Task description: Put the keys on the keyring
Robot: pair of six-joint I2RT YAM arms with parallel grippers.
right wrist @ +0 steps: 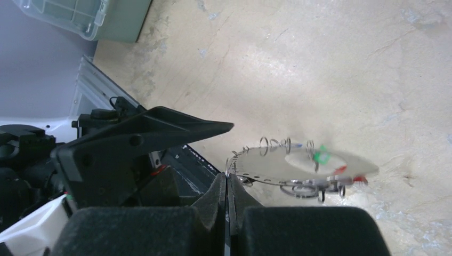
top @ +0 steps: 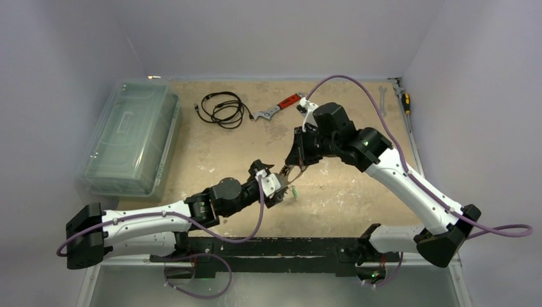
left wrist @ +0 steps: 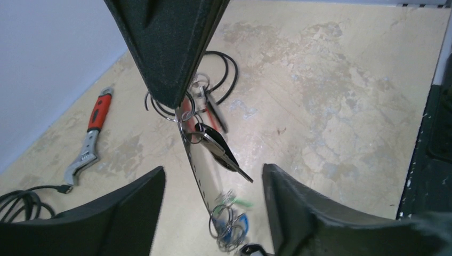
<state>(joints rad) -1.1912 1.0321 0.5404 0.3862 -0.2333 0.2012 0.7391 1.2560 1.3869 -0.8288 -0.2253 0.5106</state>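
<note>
The keyring (right wrist: pixel 298 162) is a thin flat grey metal hoop with small holes along its edge, held above the table. My right gripper (right wrist: pixel 228 176) is shut on its rim. In the left wrist view the keyring (left wrist: pixel 205 170) hangs edge-on from the right gripper's fingers (left wrist: pixel 170 53). Small wire rings with keys hang on it: a dark key (left wrist: pixel 218 149), a blue tag (left wrist: pixel 237 226) and a green tag (right wrist: pixel 321 156). My left gripper (left wrist: pixel 213 170) is open, its fingers on either side of the hoop without touching it. In the top view both grippers (top: pixel 273 183) (top: pixel 296 161) meet at mid-table.
A clear plastic box (top: pixel 131 137) stands at the left. A black coiled cable (top: pixel 222 109) and a red-handled adjustable wrench (top: pixel 278 109) lie at the back. A spanner (top: pixel 383 96) and a screwdriver (top: pixel 406 102) lie at the back right edge.
</note>
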